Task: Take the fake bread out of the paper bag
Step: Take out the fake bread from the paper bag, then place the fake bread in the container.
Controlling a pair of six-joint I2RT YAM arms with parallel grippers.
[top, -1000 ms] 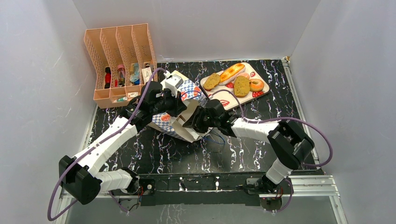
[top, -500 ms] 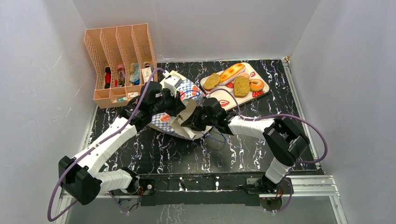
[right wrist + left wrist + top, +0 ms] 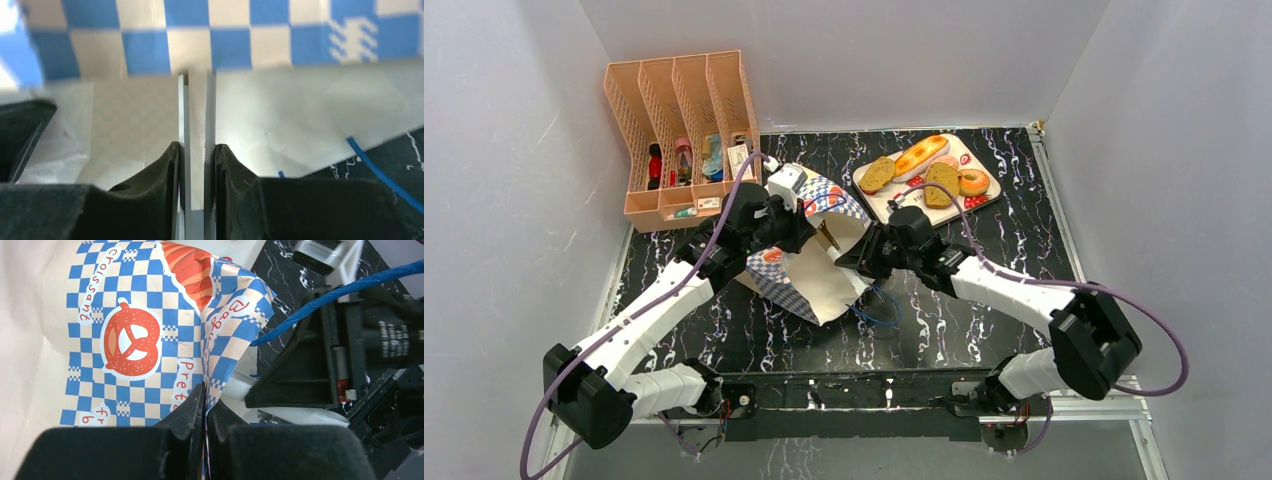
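The paper bag (image 3: 819,275) lies on its side mid-table, with its white inside showing. My left gripper (image 3: 807,222) is shut on its blue-checkered edge (image 3: 130,340), the jaws (image 3: 205,390) pinching the paper. My right gripper (image 3: 852,262) is shut on the white handle of the tongs, which sits between the jaws (image 3: 196,150). The fake bread lies outside the bag on a tray at the back right: the long loaf (image 3: 921,155), the oval roll (image 3: 877,173), the toast slice (image 3: 941,185) and the donut (image 3: 973,182).
The white strawberry-print tray (image 3: 954,203) sits just behind my right arm. A peach file rack (image 3: 679,130) with small items stands at the back left. A blue cord handle (image 3: 879,310) trails on the black marbled table in front of the bag.
My right arm has risen a little with the tongs in its grip. The bag has spread wider and flatter. The left gripper has stayed nearly in place, still gripping.
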